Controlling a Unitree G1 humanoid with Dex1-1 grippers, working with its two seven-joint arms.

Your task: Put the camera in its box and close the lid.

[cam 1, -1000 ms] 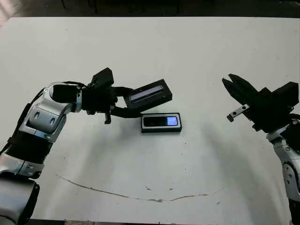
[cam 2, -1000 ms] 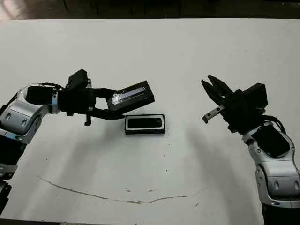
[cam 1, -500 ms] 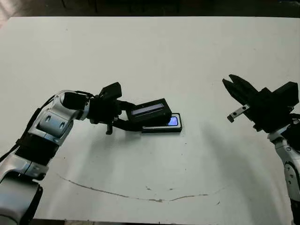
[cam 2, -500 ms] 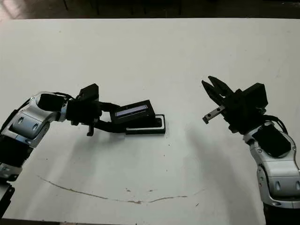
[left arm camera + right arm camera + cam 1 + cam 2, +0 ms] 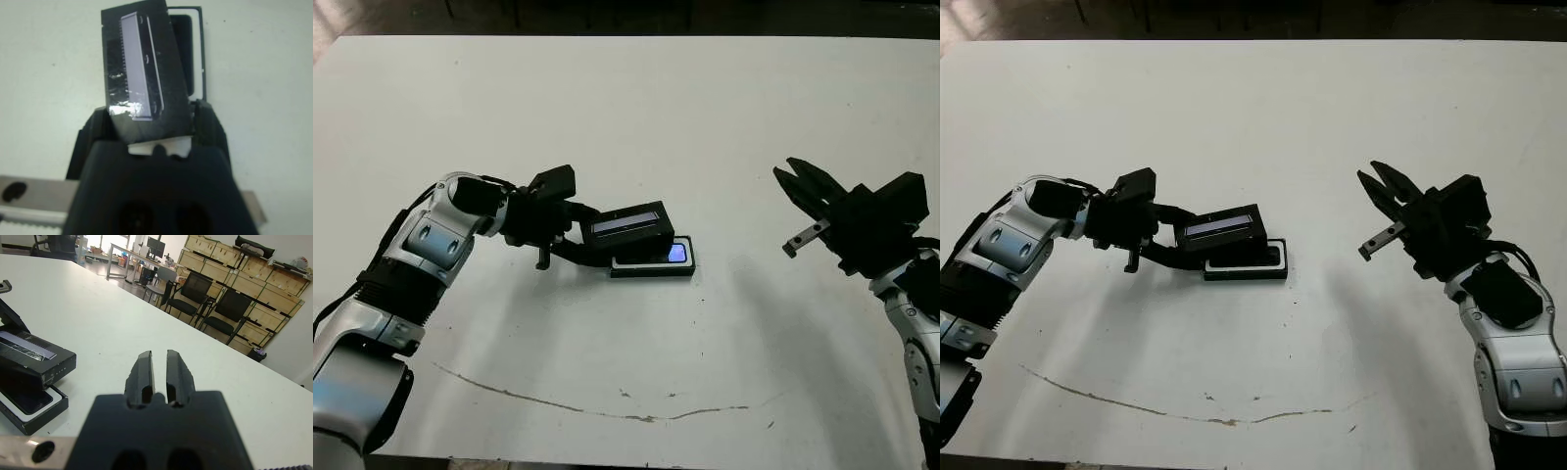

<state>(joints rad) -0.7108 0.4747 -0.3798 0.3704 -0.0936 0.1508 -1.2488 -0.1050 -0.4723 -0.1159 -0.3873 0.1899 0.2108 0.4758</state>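
Note:
The box [image 5: 652, 269] lies at the table's middle, its white lining showing along the rim [image 5: 201, 58]. Inside it lies the camera [image 5: 674, 253], black with a bluish glint at its right end. My left gripper [image 5: 588, 236] is shut on the left end of the lid [image 5: 628, 223], a black slab with a shiny stripe [image 5: 142, 78]. The lid hangs tilted just above the box and covers its left part. My right gripper [image 5: 791, 182] hovers above the table well to the right, shut on nothing [image 5: 159, 363].
A thin dark scratch line [image 5: 607, 409] curves across the near part of the white table. The table's far edge [image 5: 626, 37] runs along the top. Chairs and wooden crates [image 5: 230, 264] stand beyond the table in the right wrist view.
My left gripper has brought the lid down and slightly right, from raised behind the box to tilted low over its left part. The right arm has barely moved.

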